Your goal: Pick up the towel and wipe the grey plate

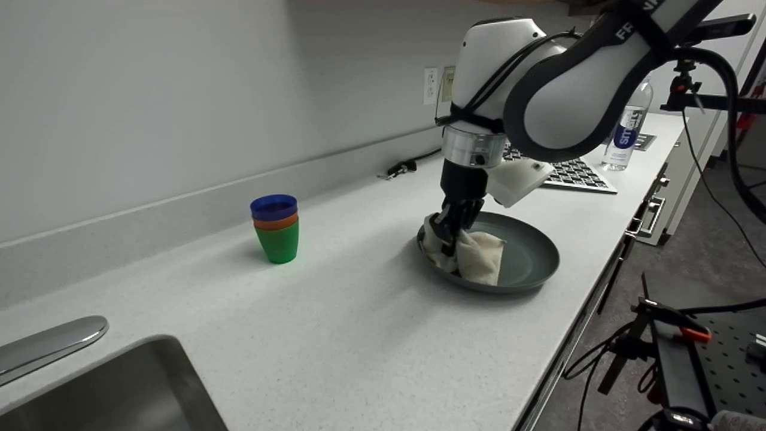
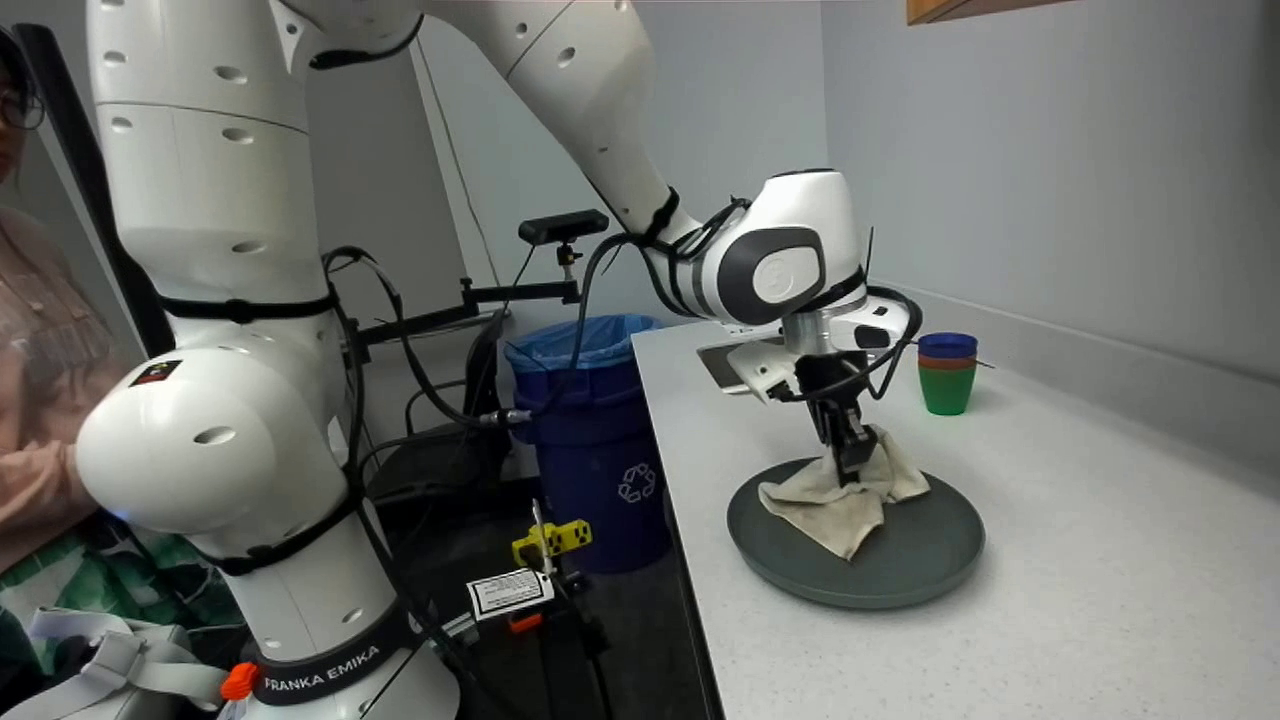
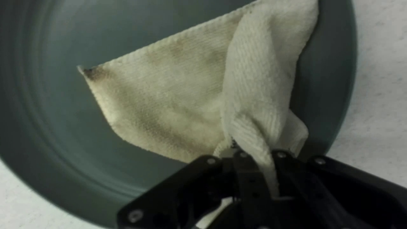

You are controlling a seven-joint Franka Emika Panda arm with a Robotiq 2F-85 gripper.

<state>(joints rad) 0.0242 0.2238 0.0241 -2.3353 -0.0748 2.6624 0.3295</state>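
Observation:
The cream towel [image 1: 482, 260] lies bunched on the round dark grey plate [image 1: 534, 257], which rests flat on the counter. The towel [image 2: 825, 510] and plate [image 2: 900, 580] also show in an exterior view. My gripper [image 1: 450, 246] points down over the plate with its fingers pinched on the towel; it also shows in an exterior view [image 2: 848, 472]. In the wrist view the gripper [image 3: 256, 156] has a fold of the towel [image 3: 171, 95] between its fingers. The rest of the towel spreads over the plate [image 3: 60, 105], with dark stains at one corner. The fingertips themselves are hidden by cloth.
Stacked cups, blue, orange and green [image 1: 277, 239], stand near the wall; they also show in an exterior view [image 2: 947, 385]. A keyboard [image 1: 580, 175] and a water bottle [image 1: 625, 134] are behind the plate. A sink [image 1: 137, 389] and faucet [image 1: 54, 344] are at the near end.

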